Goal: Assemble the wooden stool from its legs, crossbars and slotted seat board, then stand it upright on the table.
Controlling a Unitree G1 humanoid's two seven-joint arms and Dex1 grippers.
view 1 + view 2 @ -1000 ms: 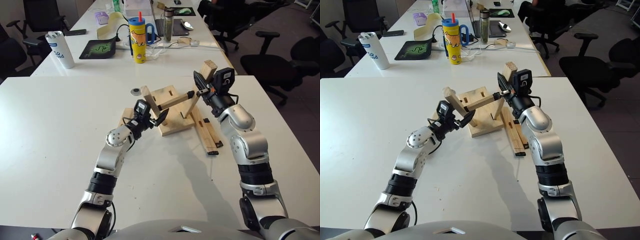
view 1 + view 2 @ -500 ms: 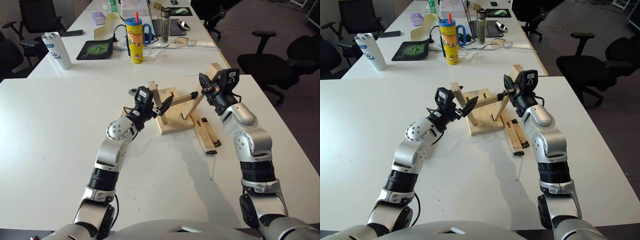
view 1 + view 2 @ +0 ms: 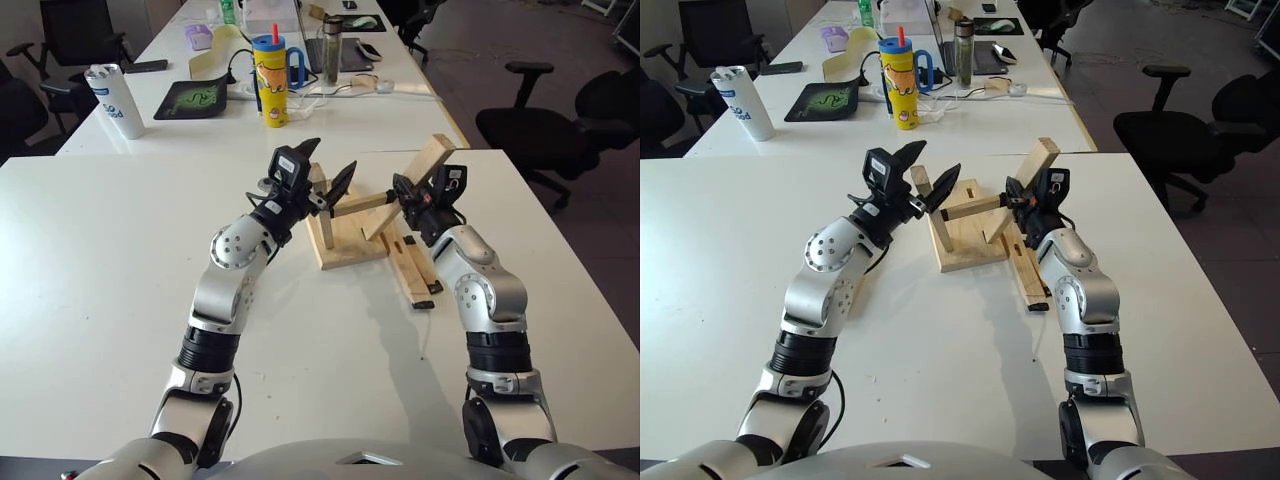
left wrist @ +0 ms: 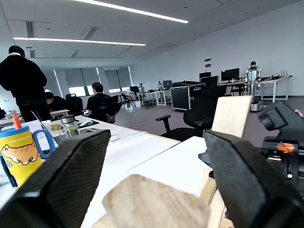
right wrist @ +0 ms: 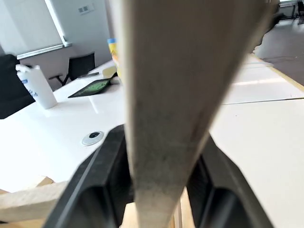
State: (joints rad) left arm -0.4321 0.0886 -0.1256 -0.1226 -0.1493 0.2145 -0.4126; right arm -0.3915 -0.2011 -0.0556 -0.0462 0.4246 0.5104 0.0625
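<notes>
While the left gripper [image 3: 326,166] spreads wide around the top of the upright leg [image 3: 325,225], holding nothing, the right gripper [image 3: 403,193] clamps the tilted leg [image 3: 432,156]; a crossbar [image 3: 362,204] joins both legs over the seat board [image 3: 350,252] lying on the table [image 3: 100,250].

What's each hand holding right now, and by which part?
Right hand clamps the tilted leg near its middle. Left hand is open around the top of the upright leg, gripping nothing.
</notes>
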